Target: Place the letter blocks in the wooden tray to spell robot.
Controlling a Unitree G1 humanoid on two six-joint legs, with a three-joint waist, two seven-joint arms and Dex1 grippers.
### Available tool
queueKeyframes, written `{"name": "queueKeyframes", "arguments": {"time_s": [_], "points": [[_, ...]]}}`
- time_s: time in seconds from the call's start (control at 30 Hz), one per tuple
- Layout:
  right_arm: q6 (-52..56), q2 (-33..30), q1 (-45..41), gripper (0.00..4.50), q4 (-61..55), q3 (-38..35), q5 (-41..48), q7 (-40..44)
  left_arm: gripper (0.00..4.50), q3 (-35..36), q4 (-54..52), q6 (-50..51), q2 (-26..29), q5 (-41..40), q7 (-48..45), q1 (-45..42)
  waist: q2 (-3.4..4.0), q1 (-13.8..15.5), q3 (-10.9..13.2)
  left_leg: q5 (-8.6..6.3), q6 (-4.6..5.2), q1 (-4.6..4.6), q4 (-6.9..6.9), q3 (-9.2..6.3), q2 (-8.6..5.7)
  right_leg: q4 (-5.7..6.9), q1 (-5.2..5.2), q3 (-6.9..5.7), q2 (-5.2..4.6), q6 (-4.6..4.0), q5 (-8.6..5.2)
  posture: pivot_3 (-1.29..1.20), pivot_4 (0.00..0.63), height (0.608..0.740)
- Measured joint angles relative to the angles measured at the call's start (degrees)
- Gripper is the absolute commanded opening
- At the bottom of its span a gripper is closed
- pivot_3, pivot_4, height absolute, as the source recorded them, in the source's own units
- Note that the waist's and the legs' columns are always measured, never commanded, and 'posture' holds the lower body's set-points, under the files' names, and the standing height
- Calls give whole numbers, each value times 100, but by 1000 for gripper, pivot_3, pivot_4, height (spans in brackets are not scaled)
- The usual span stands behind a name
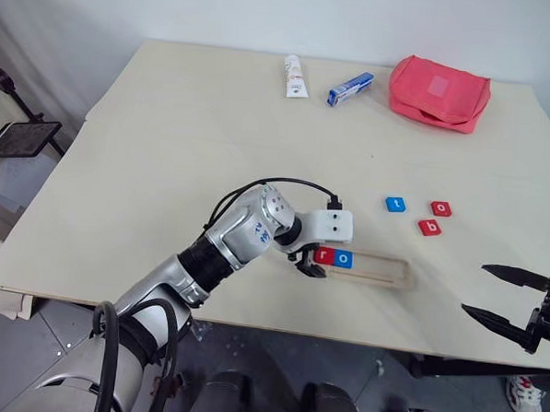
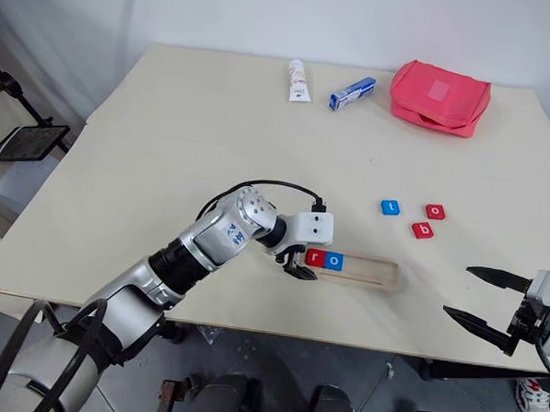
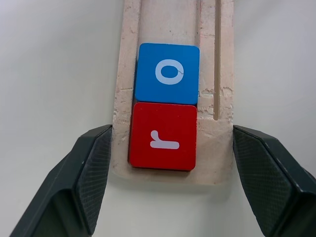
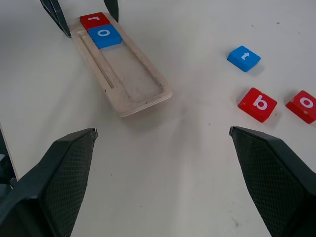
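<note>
Tray: pale wood, lying flat on the desk near the front edge, long axis running left to right; groove bare from the second tile to the right end.
Red r: flat in the tray at its left end, letter up.
Blue o: flat in the tray, touching the r on its right side.
Blue t: loose on the desk, behind the tray's right end and well apart from it.
Red o: loose on the desk, near the t, to its right.
Red b: loose on the desk, just in front of the red o, closest loose tile to the tray's right end.
Left gripper: pointing down at the tray's left end; jaws closed on the tray, one finger on each long side of it, gripping it.
Right gripper: off the desk's front right corner, well apart from tray and tiles; jaws released, spread wide, nothing between them.
Far edge of desk: white tube, blue-and-white box just beside it, pink pouch further right.
</note>
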Motion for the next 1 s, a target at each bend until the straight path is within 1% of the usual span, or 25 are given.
{"name": "queueKeyframes", "arguments": {"time_s": [0.07,0.13,0.17,0.47,0.6,0.73,0.8,0.9,1.0], "points": [[0,0,4,4500,-4,0,0,-18,3392,0,0,35,-42,0,3,-4,0,0,0,0,0,0,0,0,0,0,0,-1,0,0,0,0,150,740],[0,0,7,4500,-6,0,0,-40,4136,0,1,87,-80,1,12,-7,0,0,0,0,0,0,0,0,0,0,0,0,0,0,0,0,150,740],[0,0,7,4500,-5,0,0,-47,4424,-1,1,108,-97,3,15,-7,0,0,0,0,0,0,0,0,0,0,0,0,0,0,0,0,150,740],[1,0,-39,4500,-5,30,-3,-83,4469,-2,-127,275,-91,-5,2,-6,0,0,0,0,0,-1,0,-1,0,0,-1,0,0,0,0,0,150,740],[33,0,-96,4500,-18,43,-2,-132,4469,133,-502,341,96,-103,-47,-2,1,-7,0,0,0,-5,1,-1,2,-2,-3,1,0,0,0,0,150,740],[185,2,-62,4500,-246,31,30,-315,4469,936,-1004,158,728,-643,-334,102,7,-38,-1,0,-3,-2,0,0,10,0,-5,0,4,0,0,0,150,740],[301,55,-8,4500,-342,9,70,-470,4469,1431,-1136,-26,1016,-1043,-586,271,10,-32,-3,0,-3,1,1,0,10,0,-3,0,4,0,0,0,150,740],[481,133,-2,4500,-464,2,120,-701,4469,2008,-1139,-270,1015,-1590,-738,480,10,3,-2,-1,-1,-6,10,-9,2,2,-2,-1,-2,0,0,0,150,740],[639,243,8,4500,-759,1,142,-986,4469,2583,-937,-1050,1011,-2050,-853,667,10,19,-2,-3,2,-7,11,-13,0,5,-2,-3,-3,0,0,0,150,740]]}}
